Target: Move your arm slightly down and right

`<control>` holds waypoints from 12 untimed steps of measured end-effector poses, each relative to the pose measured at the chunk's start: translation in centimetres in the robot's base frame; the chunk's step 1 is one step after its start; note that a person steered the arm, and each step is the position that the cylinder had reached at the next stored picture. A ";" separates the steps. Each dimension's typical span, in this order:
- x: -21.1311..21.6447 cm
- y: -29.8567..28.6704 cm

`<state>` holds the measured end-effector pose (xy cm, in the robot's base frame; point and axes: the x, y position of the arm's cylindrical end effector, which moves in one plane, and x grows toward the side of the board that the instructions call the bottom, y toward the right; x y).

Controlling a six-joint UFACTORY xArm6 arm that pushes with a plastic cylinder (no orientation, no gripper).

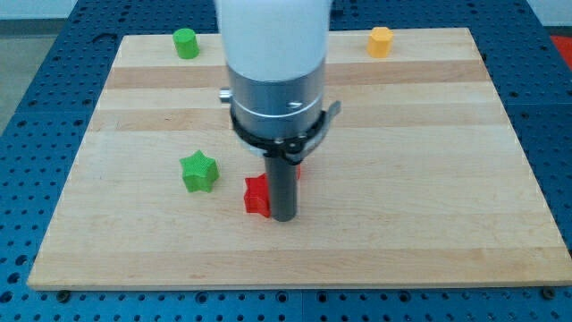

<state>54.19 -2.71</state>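
My tip (283, 217) rests on the wooden board (429, 179) a little below the view's centre. A red block (256, 196) sits right against the tip's left side, partly hidden by the rod; its shape is unclear. A small bit of red (298, 172) also shows behind the rod on its right. A green star block (198, 172) lies to the left of the tip, apart from it. A green cylinder block (186, 43) is at the top left. An orange block (381, 41) is at the top right.
The arm's large white and grey body (274, 72) hangs over the board's top centre and hides what lies behind it. A blue perforated table (36, 107) surrounds the board.
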 end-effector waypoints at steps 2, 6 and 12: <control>0.2 -1.2; 7.6 -1.2; 7.6 14.1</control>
<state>61.76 11.42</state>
